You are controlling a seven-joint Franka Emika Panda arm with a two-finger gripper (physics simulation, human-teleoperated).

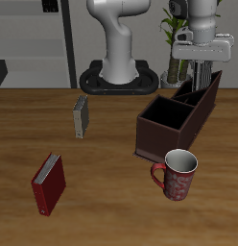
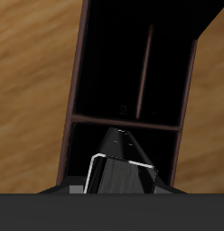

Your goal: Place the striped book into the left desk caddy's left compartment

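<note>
Starting at the near side of the wooden table (image 1: 111,216), a red book (image 1: 49,184) stands upright, close to the front edge. Farther back, a small plain grey book (image 1: 81,116) stands on its own, well apart from the red one. Behind it sits the robot's white base (image 1: 118,60) at the table's back. Moving across, the left desk caddy (image 1: 154,135), a dark maroon-brown open-top box, runs diagonally away from the front edge, and a red-patterned mug (image 1: 177,175) with a pale rim stands just in front of its nearer end. Over the caddy's far end hangs the gripper (image 1: 200,85), fingers pointing down and clamped on the striped book (image 1: 201,77), which hangs upright, its lower edge dipping to the caddy's rim. From the wrist view, the striped book (image 2: 123,162) is seen edge-on, directly over the caddy (image 2: 76,81), just on the gripper's side of an inner divider (image 2: 127,123).
</note>
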